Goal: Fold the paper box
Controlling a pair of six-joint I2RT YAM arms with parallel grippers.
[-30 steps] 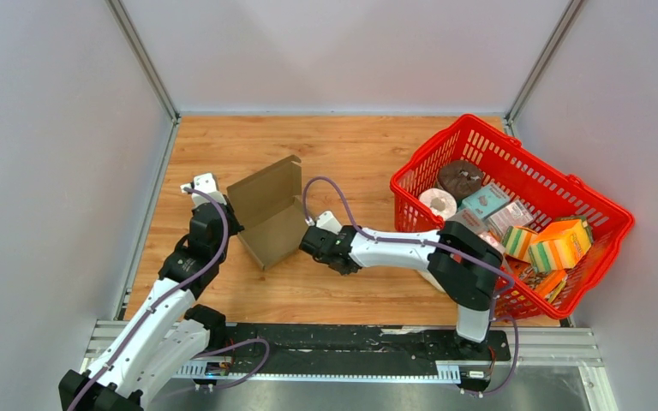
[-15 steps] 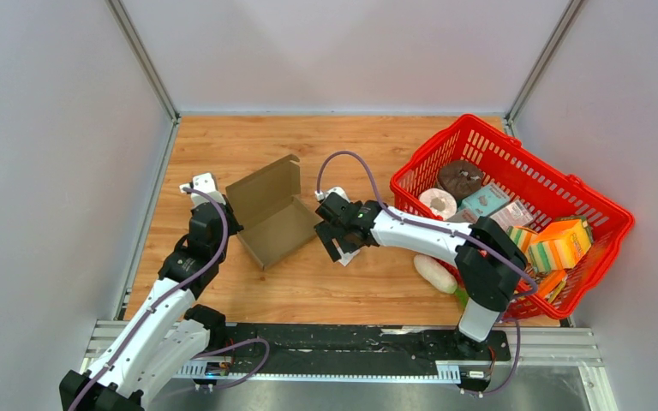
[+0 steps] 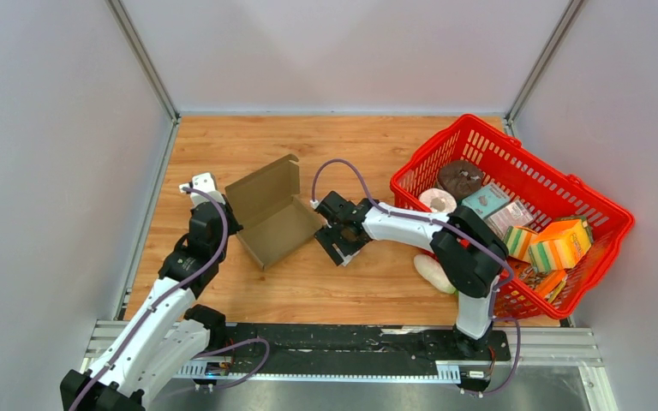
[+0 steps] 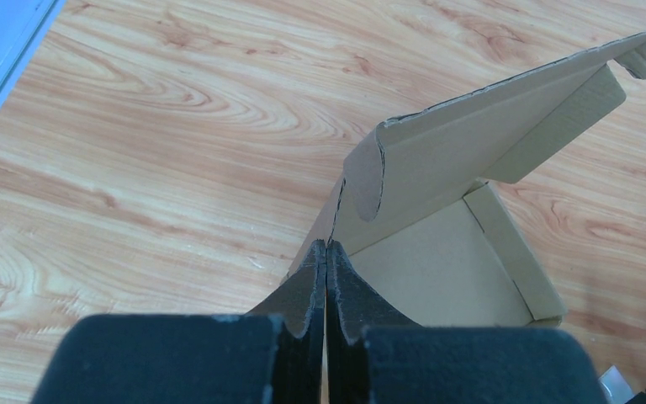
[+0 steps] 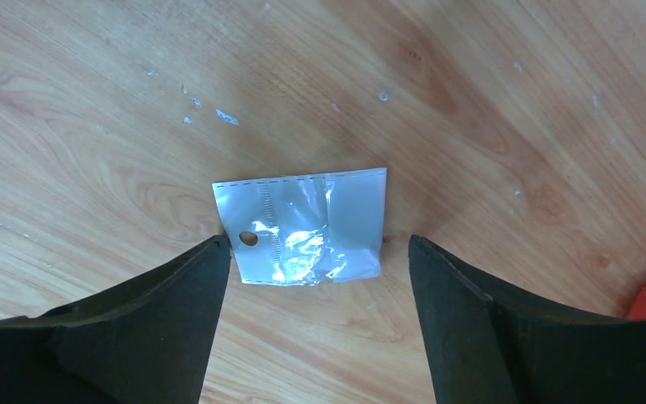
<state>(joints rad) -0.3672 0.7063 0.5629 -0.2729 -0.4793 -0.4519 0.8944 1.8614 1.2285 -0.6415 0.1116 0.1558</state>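
Holding the box: the left gripper (image 4: 326, 257) is pinched fully together on the near-left wall of the paper box (image 3: 272, 216), with a sliver of cardboard showing between its fingers (image 4: 303, 295).
Box, whereabouts: it is on the wooden table (image 3: 351, 145), left of centre, at the tip of the left arm and well apart from the basket.
Box, shape: it is half made up (a shallow tray with low side walls). The lid panel stands up at a tilt along the far side, with a rounded tab at its end.
Right gripper (image 5: 313, 252): its jaws are spread wide with nothing in them. It points down at the table just to the right of the box.
Packet (image 5: 303, 227): small, silvery-white and flat on the wood, it has a punched hole near one corner. It lies between the two open fingers. One fingertip is right at its corner, though I cannot tell whether they touch, and the other fingertip stands clear.
Basket (image 3: 420, 167): red plastic, at the far right, it is loaded with sponges, rolls and small packs.
Beside the basket: a pale oblong thing (image 3: 433, 272) lies on the table, partly hidden by the right arm.
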